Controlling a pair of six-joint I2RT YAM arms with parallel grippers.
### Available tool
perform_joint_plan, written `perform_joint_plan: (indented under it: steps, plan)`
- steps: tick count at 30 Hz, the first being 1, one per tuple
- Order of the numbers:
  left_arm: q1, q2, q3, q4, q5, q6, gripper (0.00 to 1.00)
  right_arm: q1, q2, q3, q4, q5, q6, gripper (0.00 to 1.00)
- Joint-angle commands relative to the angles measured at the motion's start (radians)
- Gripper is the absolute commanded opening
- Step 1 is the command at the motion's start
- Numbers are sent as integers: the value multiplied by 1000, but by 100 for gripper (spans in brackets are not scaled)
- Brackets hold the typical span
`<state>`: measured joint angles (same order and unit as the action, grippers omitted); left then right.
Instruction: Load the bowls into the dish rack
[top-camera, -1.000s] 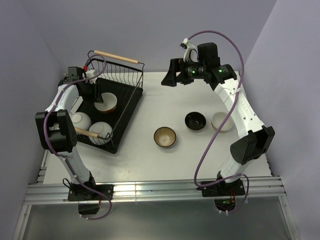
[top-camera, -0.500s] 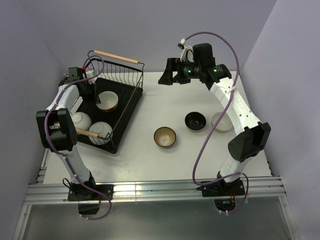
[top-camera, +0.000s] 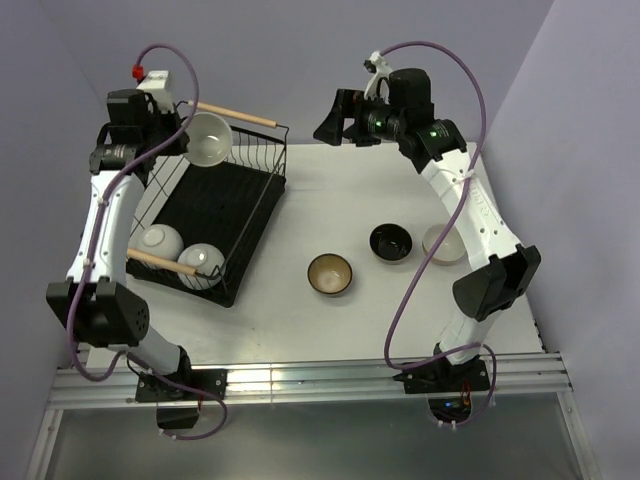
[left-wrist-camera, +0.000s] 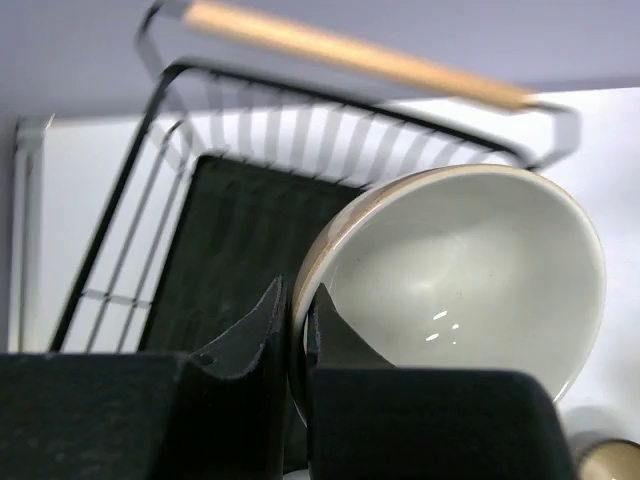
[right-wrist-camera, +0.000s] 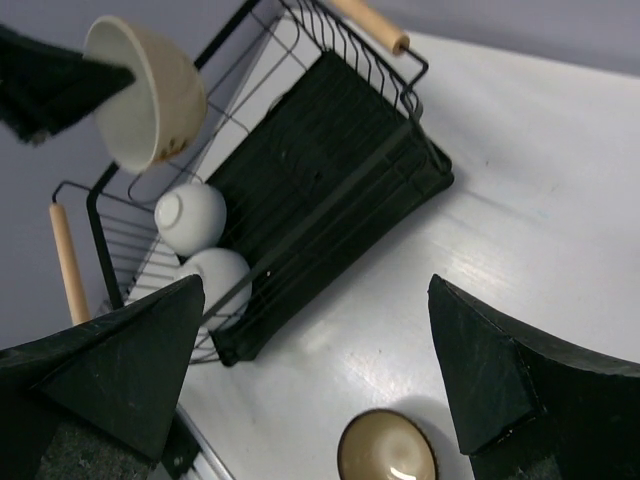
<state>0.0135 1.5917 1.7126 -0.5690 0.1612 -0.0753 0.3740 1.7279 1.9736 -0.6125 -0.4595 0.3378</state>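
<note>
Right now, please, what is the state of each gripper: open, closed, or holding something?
Left gripper: closed on the rim of the cream-beige bowl, held above the dish rack.
Right gripper: open, holding nothing.

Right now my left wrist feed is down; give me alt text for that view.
The left pincer clamps the rim of a cream-beige bowl, tipped on edge with its inside facing the camera. Behind it lie the black dish rack and one wooden handle, blurred.
</note>
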Motion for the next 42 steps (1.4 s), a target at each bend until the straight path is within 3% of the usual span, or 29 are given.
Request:
perform_joint_plan:
  steps: [1, 11, 15, 22, 25, 28, 29, 30, 31, 33, 34, 37, 40, 42]
  plan:
    - [-124, -99, 21, 100, -44, -23, 0, 25, 12, 65, 68, 97, 38, 100]
    - [-406, -124, -41, 141, -215, -15, 0, 186, 30, 56, 57, 323, -17, 81]
    - [-449, -125, -61, 155, -270, -14, 0, 226, 74, 94, 37, 419, -37, 73]
    - [-457, -137, -62, 156, -285, -35, 0, 281, 162, 148, 11, 458, -57, 64]
    - [-457, -150, -65, 155, -284, -40, 0, 290, 194, 182, 7, 446, -68, 53]
    - [-457, -157, -64, 144, -288, -43, 0, 298, 211, 200, 25, 411, -65, 26]
    - [-457, -160, -64, 144, -290, -41, 0, 298, 220, 206, 37, 375, -65, 8]
    - [-457, -165, -65, 144, -289, -40, 0, 298, 223, 223, 45, 361, -63, 0]
    - [-454, -171, -67, 143, -287, -38, 1, 298, 228, 235, 52, 345, -57, 0]
    - [-448, -180, -65, 139, -275, -47, 12, 298, 236, 246, 97, 311, -53, 0]
    - [-436, -188, -58, 132, -275, -52, 33, 298, 237, 246, 115, 300, -43, 0]
    - [-382, -200, -28, 112, -230, -84, 70, 298, 246, 254, 193, 275, -20, 0]
    - [-263, -219, -4, 69, -59, -145, 94, 295, 272, 275, 250, 231, 3, 0]
    - [-178, -243, -27, 63, 172, -201, 98, 295, 292, 278, 295, 193, 29, 0]
